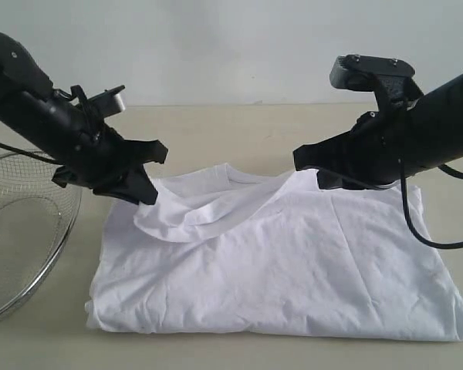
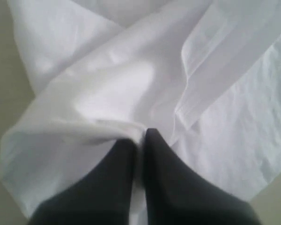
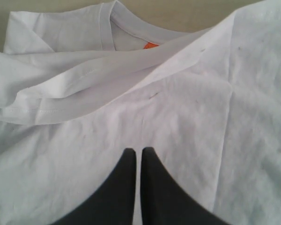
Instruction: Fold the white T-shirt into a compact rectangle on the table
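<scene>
- Your only neighbour is the wire-mesh basket [image 1: 25, 231] at the left edge of the exterior view, standing just beside the shirt's left side and apart from it.
- A black cable [image 1: 413, 220] droops off your right arm and crosses in front of the shirt's far right corner.
- Both arms hang over the shirt's far edge, so each shoulder area is covered in the exterior view.
- The basket is cut off by the frame, and no chest print is showing (it's all plain white from here).
- The left wrist view is blurry; seams are hard to follow there.
- Your left claw [image 2: 140, 137] is closed on a bunched fold of the shirt, holding it raised above the rest.
- Your right claw [image 3: 136, 152] is closed too, with its tips well above the cloth. It has no fabric pinched.
- The white T-shirt [image 1: 293, 270] lies mid-tabletop [image 1: 239, 127], neck towards the far side and hem nearest.
- It is creased, and a hemmed sleeve [image 3: 51, 101] is draped across the body below the collar [image 3: 107, 21].
- A small orange tag [image 3: 151, 45] peeks from the neck.
</scene>
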You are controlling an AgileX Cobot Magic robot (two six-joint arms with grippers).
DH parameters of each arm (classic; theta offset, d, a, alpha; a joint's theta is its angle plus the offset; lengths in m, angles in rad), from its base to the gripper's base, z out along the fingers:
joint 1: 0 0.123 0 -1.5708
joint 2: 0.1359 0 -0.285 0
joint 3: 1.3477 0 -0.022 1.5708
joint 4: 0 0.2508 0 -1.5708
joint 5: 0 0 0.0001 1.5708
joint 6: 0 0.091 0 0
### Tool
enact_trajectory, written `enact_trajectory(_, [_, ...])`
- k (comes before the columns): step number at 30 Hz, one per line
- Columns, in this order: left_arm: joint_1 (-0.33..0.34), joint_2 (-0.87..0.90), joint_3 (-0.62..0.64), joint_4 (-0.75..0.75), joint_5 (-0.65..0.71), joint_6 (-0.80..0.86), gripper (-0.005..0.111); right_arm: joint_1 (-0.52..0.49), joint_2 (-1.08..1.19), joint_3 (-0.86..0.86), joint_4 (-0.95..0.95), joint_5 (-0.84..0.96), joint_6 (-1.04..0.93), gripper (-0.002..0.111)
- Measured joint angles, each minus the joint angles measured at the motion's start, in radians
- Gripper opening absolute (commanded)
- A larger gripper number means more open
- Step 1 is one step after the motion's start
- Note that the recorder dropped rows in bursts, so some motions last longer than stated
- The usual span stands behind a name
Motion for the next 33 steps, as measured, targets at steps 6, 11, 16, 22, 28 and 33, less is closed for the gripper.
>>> enact_trajectory(6, [0.007, 0.0, -0.052, 0.03, -0.017, -0.006, 0.005, 0.0, 0.0, 0.0, 0.0, 0.002, 0.0, 0.0])
enact_trajectory(11, [0.043, 0.0, -0.061, 0.045, -0.042, -0.01, 0.005, 0.0, 0.0, 0.0, 0.0, 0.004, -0.002, 0.0])
enact_trajectory(16, [0.073, 0.002, -0.07, 0.045, -0.079, -0.01, 0.005, 0.0, -0.001, 0.007, 0.0, 0.0, -0.002, 0.0])
enact_trajectory(22, [0.079, 0.062, -0.109, 0.037, -0.084, -0.013, 0.005, 0.0, -0.001, 0.044, 0.0, -0.005, -0.004, 0.0])
enact_trajectory(28, [0.079, 0.109, -0.112, 0.033, -0.11, -0.013, 0.005, 0.0, -0.002, 0.057, 0.0, -0.025, -0.004, 0.0])
enact_trajectory(33, [0.082, 0.109, -0.112, 0.029, -0.138, -0.013, 0.013, 0.0, 0.013, 0.057, 0.0, -0.056, -0.004, 0.0])
